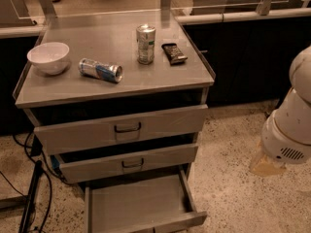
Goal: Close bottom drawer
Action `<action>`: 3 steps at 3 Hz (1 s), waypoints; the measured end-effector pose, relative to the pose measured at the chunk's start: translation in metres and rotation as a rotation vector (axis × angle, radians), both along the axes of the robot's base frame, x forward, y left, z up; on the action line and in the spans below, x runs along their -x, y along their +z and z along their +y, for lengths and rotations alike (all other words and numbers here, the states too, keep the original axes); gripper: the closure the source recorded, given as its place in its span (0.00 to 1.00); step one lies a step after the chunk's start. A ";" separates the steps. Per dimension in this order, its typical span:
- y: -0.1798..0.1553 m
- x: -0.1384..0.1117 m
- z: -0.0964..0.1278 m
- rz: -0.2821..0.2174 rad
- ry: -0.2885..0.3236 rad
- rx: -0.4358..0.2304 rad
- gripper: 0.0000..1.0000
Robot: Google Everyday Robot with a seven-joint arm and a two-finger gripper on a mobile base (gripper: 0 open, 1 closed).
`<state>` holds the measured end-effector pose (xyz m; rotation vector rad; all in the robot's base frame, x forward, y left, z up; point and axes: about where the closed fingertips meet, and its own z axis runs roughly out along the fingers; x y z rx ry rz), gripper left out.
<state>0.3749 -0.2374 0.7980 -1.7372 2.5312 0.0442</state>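
Bottom drawer [141, 205] open below desk's [160, 79] front edge; my jaws off right edge, opening can't tell. Approach step; next: push front in.

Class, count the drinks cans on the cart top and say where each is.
2. An upright can stands back-centre; a tipped can lies left of it, beside the white bowl. The gripper hangs right of the cart.

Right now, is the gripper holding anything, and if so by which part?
Nothing appears to be held. The gripper hangs to the right of the cart, well apart from the open bottom drawer.
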 end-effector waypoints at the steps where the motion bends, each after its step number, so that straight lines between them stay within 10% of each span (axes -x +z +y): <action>1: -0.043 0.010 0.004 0.061 -0.019 0.001 1.00; 3: -0.149 0.005 0.020 0.161 -0.093 0.017 1.00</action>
